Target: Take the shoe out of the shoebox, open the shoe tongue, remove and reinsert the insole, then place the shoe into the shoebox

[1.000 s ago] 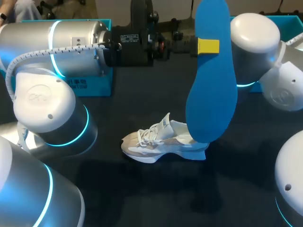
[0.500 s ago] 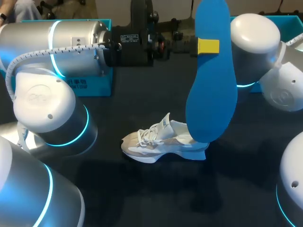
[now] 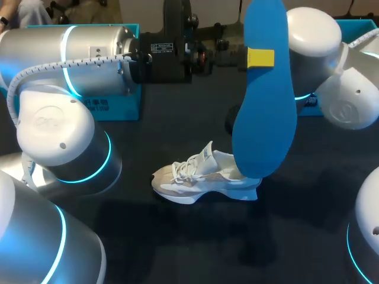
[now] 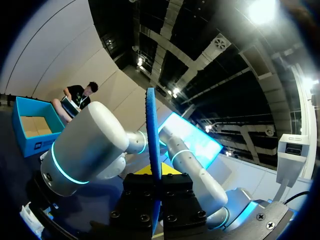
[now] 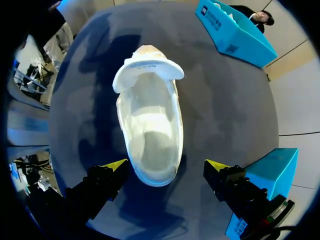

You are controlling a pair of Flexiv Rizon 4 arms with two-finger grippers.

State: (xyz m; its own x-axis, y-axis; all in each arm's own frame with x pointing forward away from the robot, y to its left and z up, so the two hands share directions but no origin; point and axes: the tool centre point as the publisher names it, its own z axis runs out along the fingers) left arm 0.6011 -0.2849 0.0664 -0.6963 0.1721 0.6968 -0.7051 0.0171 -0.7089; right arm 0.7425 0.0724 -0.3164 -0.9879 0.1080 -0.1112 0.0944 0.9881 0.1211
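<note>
Near edge: the big white joints of my left arm (image 3: 56, 139) fill the head view's left side and hide that part of the dark table (image 3: 177, 242).

Mid-table: the white shoe (image 3: 204, 177) lies on its sole. Its long axis runs left-right, toe to my left, heel to my right, tongue lifted.

The blue insole (image 3: 265, 100) hangs upright in front of the heel (long axis near vertical, lower end overlapping the heel in the head view). It blocks sight of whatever is behind it. The left gripper (image 3: 259, 58) is clenched on the insole's upper part; the left wrist view shows it edge-on between the fingers.

The right gripper (image 5: 165, 167) sits above the shoe, released. Its yellow tips stand wide on either side of the heel, not touching it, and the shoe runs lengthwise away from them.

Far: left teal box (image 3: 112, 106), partly behind my left arm. Right teal box (image 3: 361, 26), behind my right arm (image 3: 314, 47).
</note>
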